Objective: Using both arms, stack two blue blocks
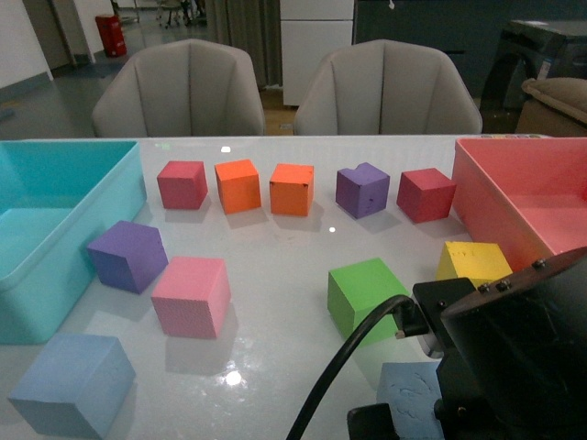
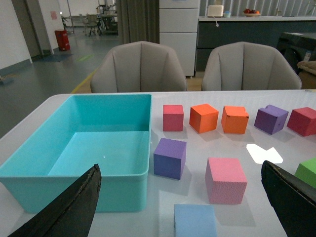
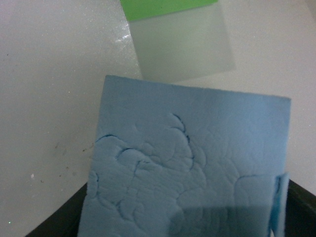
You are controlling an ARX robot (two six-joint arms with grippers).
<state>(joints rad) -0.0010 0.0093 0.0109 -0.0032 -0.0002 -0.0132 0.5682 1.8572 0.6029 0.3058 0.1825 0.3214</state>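
Observation:
One pale blue block [image 1: 71, 383] rests on the white table at the front left; it also shows in the left wrist view [image 2: 195, 220], low between my left gripper's [image 2: 182, 207] two black fingers [image 2: 74, 205], which stand wide apart and empty above it. My right gripper [image 3: 187, 227] is closing on the second blue block [image 3: 190, 158], whose wrinkled face fills the right wrist view. In the front view that block [image 1: 410, 394] peeks out at the bottom right, below the black right arm [image 1: 514, 348].
A teal bin [image 1: 55, 229] stands at the left, a pink bin [image 1: 527, 197] at the right. Red, orange, purple, pink, green [image 1: 367, 298] and yellow [image 1: 472, 263] cubes lie scattered over the table. Two chairs stand behind it.

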